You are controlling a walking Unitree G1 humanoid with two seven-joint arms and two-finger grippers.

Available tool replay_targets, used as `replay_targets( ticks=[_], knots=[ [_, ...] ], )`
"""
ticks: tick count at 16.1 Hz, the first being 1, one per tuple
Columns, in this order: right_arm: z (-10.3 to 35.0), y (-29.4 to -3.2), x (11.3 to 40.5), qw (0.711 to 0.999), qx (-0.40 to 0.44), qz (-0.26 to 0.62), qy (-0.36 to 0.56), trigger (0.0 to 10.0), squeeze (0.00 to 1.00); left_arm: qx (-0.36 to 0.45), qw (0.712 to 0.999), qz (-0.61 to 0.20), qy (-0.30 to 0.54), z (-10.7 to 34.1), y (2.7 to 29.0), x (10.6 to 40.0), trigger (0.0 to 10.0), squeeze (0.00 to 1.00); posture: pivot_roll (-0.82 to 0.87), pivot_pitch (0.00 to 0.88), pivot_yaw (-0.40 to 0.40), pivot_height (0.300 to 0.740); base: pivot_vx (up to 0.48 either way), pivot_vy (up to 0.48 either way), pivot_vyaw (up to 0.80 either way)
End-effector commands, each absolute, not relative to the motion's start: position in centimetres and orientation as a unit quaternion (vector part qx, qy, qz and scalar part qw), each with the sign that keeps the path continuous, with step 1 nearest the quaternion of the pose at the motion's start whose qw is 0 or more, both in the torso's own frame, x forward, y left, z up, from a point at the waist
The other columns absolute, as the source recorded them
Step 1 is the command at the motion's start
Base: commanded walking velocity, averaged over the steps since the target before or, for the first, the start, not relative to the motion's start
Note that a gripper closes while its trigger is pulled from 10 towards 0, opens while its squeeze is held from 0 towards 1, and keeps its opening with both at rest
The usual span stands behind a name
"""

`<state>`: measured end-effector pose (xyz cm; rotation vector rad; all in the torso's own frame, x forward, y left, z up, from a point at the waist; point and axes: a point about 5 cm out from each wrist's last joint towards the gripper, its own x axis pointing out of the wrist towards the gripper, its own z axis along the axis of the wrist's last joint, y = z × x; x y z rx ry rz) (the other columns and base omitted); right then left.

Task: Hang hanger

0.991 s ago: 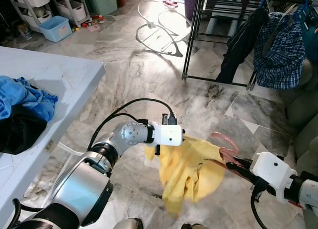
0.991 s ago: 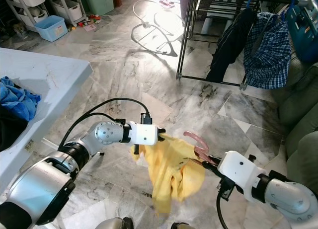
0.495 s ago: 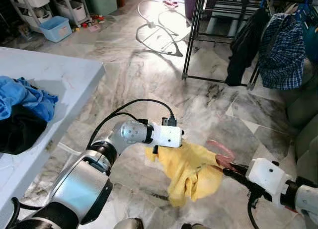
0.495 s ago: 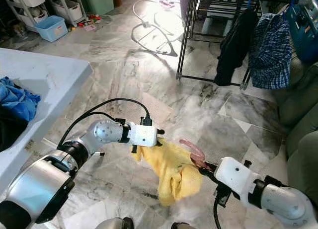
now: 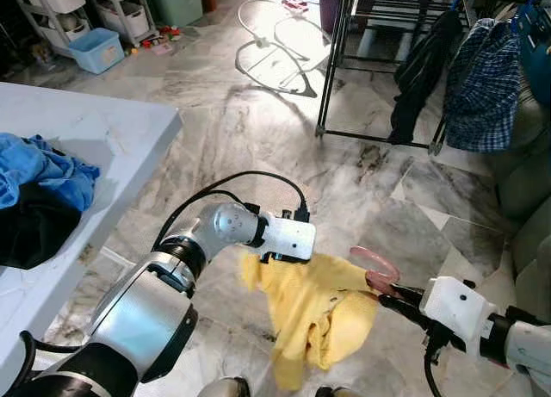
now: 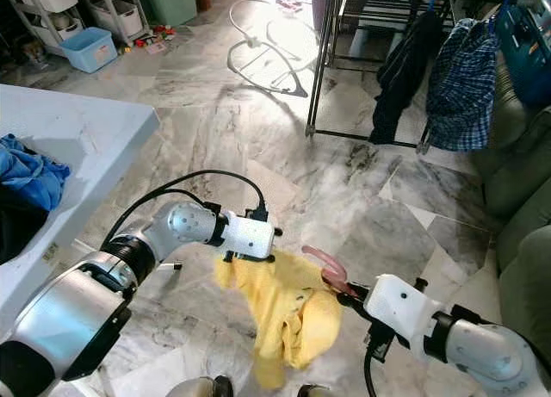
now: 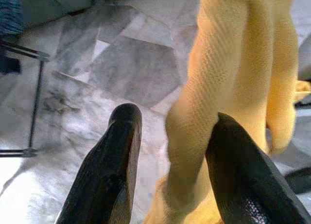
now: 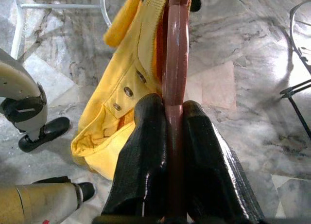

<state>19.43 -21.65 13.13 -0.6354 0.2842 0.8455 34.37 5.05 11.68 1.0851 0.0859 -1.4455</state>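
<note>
A yellow garment hangs on a pink-red hanger low over the marble floor in front of me. My right gripper is shut on the hanger's neck, one finger pressed on each side. My left gripper is at the garment's upper left edge. In the left wrist view its fingers stand apart, with a fold of the yellow cloth between them against one finger. A black drying rack stands at the far right.
On the rack hang a black garment and a plaid shirt. A white table at my left carries blue and black clothes. White wire hoops lie on the floor; a sofa edge is at right.
The garment has sagged lower and bunched toward the hanger. The left gripper has dropped slightly. The right gripper with the hanger has shifted a little left.
</note>
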Motion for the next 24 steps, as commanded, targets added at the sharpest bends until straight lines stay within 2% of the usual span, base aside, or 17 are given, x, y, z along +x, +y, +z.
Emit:
replay_targets(
  ticks=[1,2,3,11,16,17,18,20,24],
  knots=[
    [14.4,-21.7,19.5,0.851,-0.321,0.401,0.108,10.0,0.00,0.473,0.612,-0.632,0.050,11.5,5.2,34.3,10.0,0.00,-0.10,0.143,0.040,0.740,0.000,0.000,0.00],
    [14.5,-21.8,19.5,0.850,-0.325,0.400,0.109,10.0,0.00,0.470,0.614,-0.632,0.051,11.5,5.2,34.3,10.0,0.00,-0.10,0.143,0.040,0.740,0.000,0.000,0.00],
    [14.4,-22.1,19.5,0.849,-0.329,0.398,0.114,10.0,0.00,0.464,0.617,-0.633,0.056,11.5,5.3,34.4,0.0,0.00,-0.10,0.139,0.036,0.740,0.000,0.000,0.00],
    [14.4,-22.2,19.9,0.847,-0.333,0.398,0.116,10.0,0.00,0.450,0.634,-0.627,0.057,12.0,5.4,34.7,0.0,0.00,-0.10,0.126,0.029,0.740,0.000,0.000,0.00],
    [14.5,-22.3,19.9,0.849,-0.334,0.394,0.113,10.0,0.00,0.447,0.632,-0.631,0.058,11.8,5.1,34.5,0.0,0.00,-0.10,0.128,0.029,0.740,0.000,0.000,0.00],
    [14.4,-22.3,19.8,0.849,-0.327,0.398,0.117,10.0,0.32,0.448,0.631,-0.631,0.059,11.7,5.1,34.5,0.0,0.00,-0.11,0.122,0.030,0.740,0.000,0.000,0.00],
    [14.5,-22.4,19.8,0.851,-0.314,0.404,0.121,10.0,1.00,0.449,0.631,-0.629,0.060,11.6,5.1,34.5,0.0,0.00,-0.11,0.114,0.030,0.740,0.000,0.000,0.00],
    [15.1,-23.5,19.2,0.837,-0.315,0.419,0.156,10.0,1.00,0.442,0.639,-0.626,0.066,11.3,5.3,34.4,0.0,0.00,-0.10,0.107,0.027,0.740,0.000,0.000,0.00],
    [16.7,-25.9,19.4,0.838,-0.333,0.391,0.184,10.0,1.00,0.432,0.662,-0.606,0.084,11.0,6.5,34.8,0.0,0.00,-0.09,0.101,0.018,0.740,0.000,0.000,0.00]
  ],
)
